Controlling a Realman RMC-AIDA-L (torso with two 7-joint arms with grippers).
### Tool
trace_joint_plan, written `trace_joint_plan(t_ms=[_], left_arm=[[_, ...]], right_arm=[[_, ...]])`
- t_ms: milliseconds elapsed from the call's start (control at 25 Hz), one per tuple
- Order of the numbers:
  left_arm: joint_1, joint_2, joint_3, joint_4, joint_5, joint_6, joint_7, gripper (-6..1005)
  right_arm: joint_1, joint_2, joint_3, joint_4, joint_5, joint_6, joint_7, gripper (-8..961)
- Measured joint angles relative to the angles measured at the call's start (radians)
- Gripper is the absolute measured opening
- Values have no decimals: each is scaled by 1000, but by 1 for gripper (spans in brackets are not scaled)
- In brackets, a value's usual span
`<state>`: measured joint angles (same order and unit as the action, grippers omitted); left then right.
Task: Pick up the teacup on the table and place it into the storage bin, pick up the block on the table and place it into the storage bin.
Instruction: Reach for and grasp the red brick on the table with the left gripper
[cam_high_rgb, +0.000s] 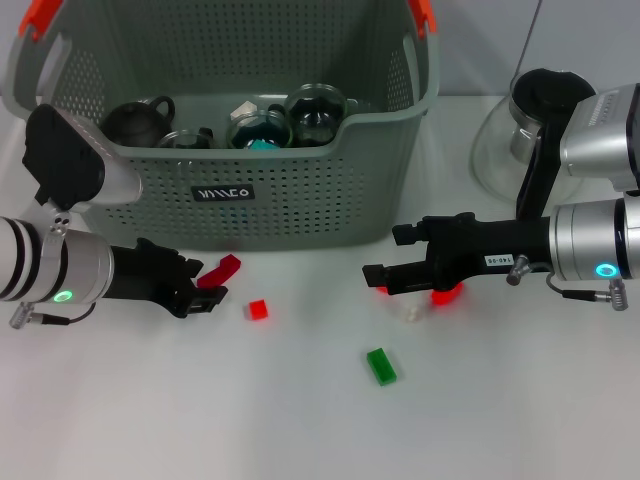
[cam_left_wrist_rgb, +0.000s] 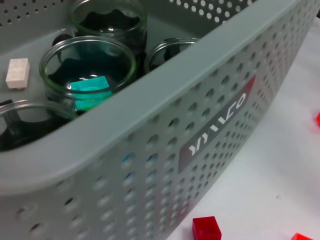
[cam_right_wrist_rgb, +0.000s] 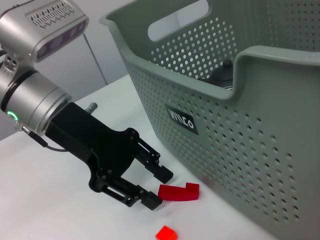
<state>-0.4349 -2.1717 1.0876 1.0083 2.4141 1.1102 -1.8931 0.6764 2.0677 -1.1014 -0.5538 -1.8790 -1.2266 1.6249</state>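
Note:
The grey-green storage bin (cam_high_rgb: 300, 190) stands at the back centre and holds several glass teacups (cam_high_rgb: 316, 112) and a black teapot (cam_high_rgb: 138, 120); one cup holds a teal block (cam_left_wrist_rgb: 90, 86). My left gripper (cam_high_rgb: 210, 280) is low on the table in front of the bin, open, with a red arch-shaped block (cam_high_rgb: 220, 270) lying at its fingertips. The right wrist view shows this gripper (cam_right_wrist_rgb: 160, 188) and the arch block (cam_right_wrist_rgb: 178, 192). A small red block (cam_high_rgb: 258, 309) and a green block (cam_high_rgb: 381, 366) lie on the table. My right gripper (cam_high_rgb: 383, 254) is open and empty, hovering right of centre.
A red block (cam_high_rgb: 445, 296) and a pale block (cam_high_rgb: 410, 312) lie under the right arm. A glass carafe with a black lid (cam_high_rgb: 520, 130) stands at the back right. A white block (cam_left_wrist_rgb: 17, 73) lies inside the bin. The bin's black label (cam_left_wrist_rgb: 215, 122) faces me.

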Motion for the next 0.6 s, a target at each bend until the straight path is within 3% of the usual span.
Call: trace_joint_plan(t_ms=[160, 360, 600], left_arm=[[-2, -1, 1, -1, 13, -5, -3, 493], [-6, -2, 13, -9, 22, -20, -13, 490], [-9, -2, 21, -13, 22, -23, -19, 413]], right_arm=[[0, 0, 0, 0, 0, 0, 0, 915], [0, 1, 0, 0, 0, 1, 0, 914], [1, 1, 0, 0, 0, 1, 0, 915]])
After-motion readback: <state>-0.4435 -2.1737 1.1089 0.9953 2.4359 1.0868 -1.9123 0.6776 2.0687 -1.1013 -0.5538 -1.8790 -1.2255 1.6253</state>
